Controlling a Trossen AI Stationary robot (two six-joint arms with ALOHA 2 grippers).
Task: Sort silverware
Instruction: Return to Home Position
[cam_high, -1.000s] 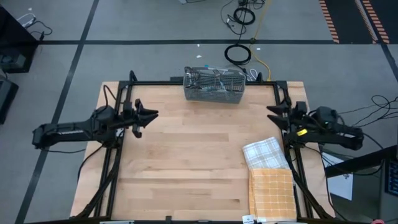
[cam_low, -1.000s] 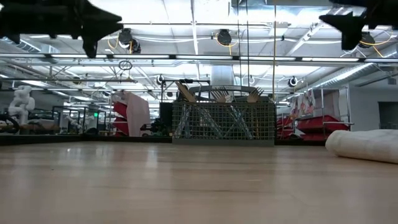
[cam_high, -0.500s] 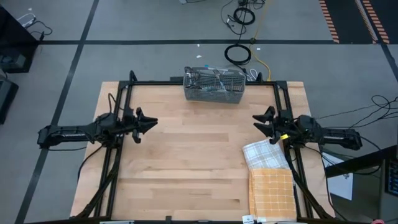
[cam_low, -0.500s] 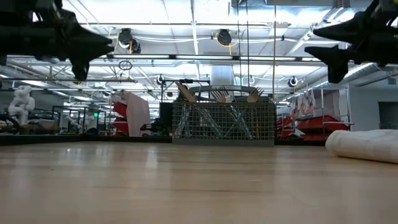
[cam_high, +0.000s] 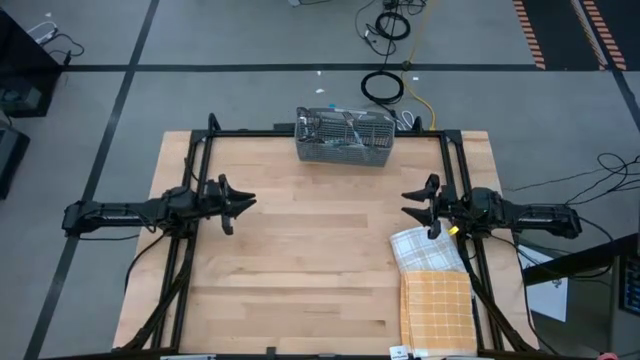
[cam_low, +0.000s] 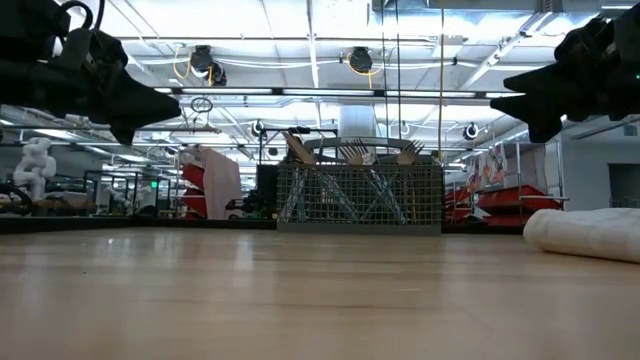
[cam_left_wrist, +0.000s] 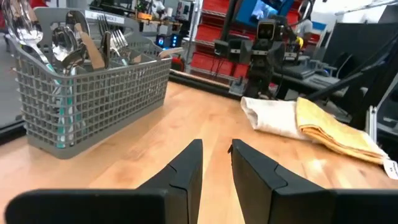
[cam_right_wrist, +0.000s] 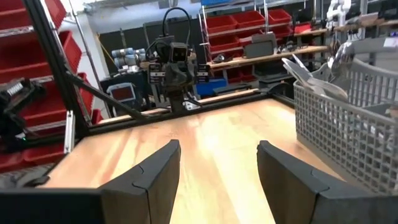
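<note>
The silverware (cam_left_wrist: 68, 38) stands upright, heads up, in a grey wire-mesh basket (cam_high: 344, 136) at the middle of the table's far edge; it also shows as silverware (cam_right_wrist: 320, 65) in the right wrist view. My left gripper (cam_high: 243, 203) hovers level over the table's left side, open by a narrow gap (cam_left_wrist: 216, 149), nothing between its fingers. My right gripper (cam_high: 406, 203) hovers level over the right side, open wide (cam_right_wrist: 219, 149) and empty. Both point toward the table's middle, well short of the basket.
A white checked cloth (cam_high: 428, 247) and a folded orange cloth (cam_high: 437, 310) lie at the near right, just below my right gripper. A black frame (cam_high: 300, 133) runs round the table's edges. Bare wooden tabletop (cam_high: 310, 250) lies between the grippers.
Both grippers have sunk toward the table and levelled out. My right gripper has also swung out toward the table's middle and a little toward the near edge. My left gripper has shifted slightly toward the near edge. The finger gaps look the same.
</note>
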